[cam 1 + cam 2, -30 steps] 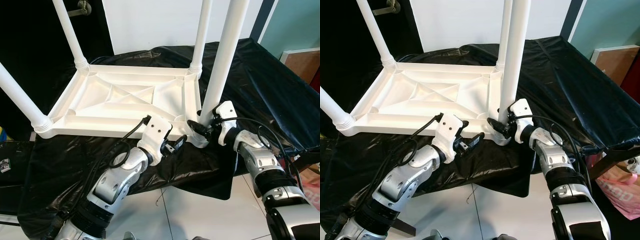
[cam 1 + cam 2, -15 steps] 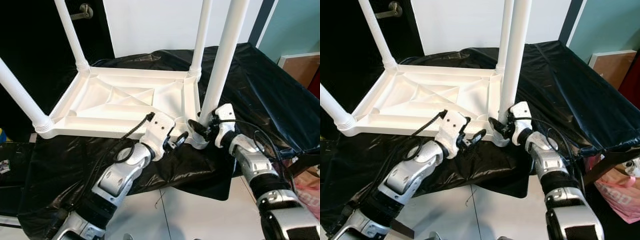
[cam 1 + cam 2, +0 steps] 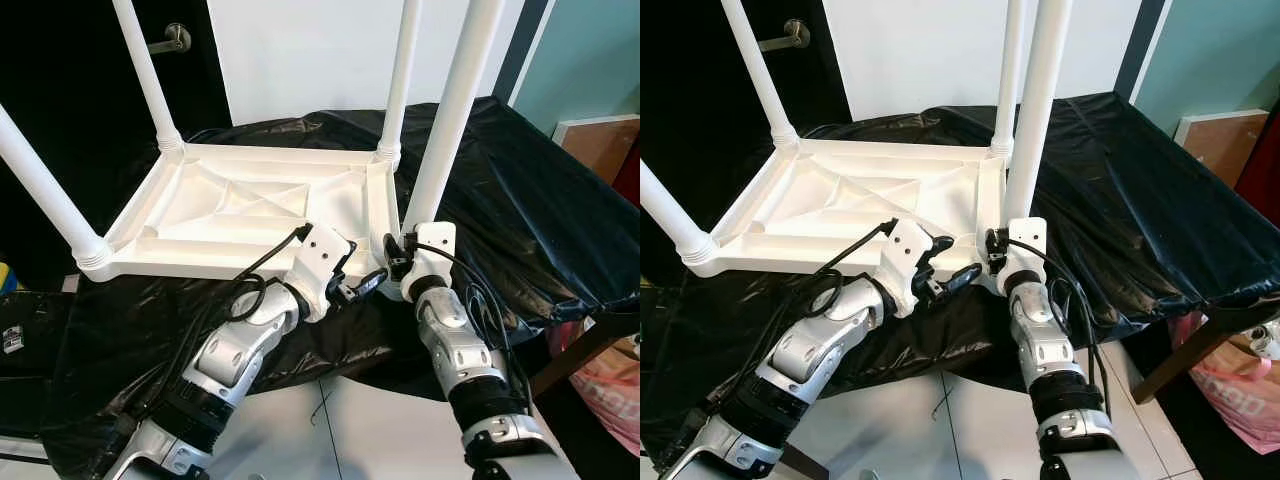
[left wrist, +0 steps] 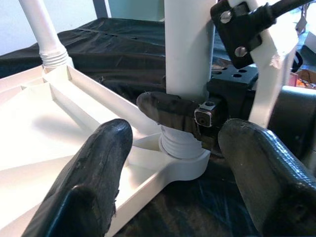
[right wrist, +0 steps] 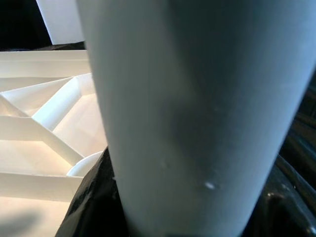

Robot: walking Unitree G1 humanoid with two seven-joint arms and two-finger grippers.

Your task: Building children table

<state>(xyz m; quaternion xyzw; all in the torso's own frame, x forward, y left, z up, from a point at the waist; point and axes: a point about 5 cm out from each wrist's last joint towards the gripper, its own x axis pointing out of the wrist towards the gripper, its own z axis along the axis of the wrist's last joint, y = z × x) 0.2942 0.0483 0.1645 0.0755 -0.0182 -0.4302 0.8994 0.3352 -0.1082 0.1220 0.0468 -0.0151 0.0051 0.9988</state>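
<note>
Table [image 3: 250, 205]: white plastic, lay upside down on a black sheet [image 3: 520, 190], four white legs pointing up
Left eye view: near right leg [image 3: 448, 120] stood in the table's near right corner socket; right gripper [image 3: 397, 262] sat at the base of that leg, fingers clasped around it; left gripper [image 3: 358, 287] hovered just left of the same corner, fingers spread and holding nothing
Right eye view: same scene; far right leg [image 3: 1011, 70] rose behind the near one, far left leg [image 3: 760, 75] stood before a dark door [image 3: 700, 90] with a metal handle [image 3: 788, 35]
Left wrist view: left gripper's two black fingers [image 4: 94, 177] were parted wide, apart from the leg's ribbed collar [image 4: 180, 144]; one finger of the right gripper pressed on the leg just above that collar
Right wrist view: leg's white shaft [image 5: 192, 108] lay close against the camera, table ribs [image 5: 54, 106] to one side
</note>
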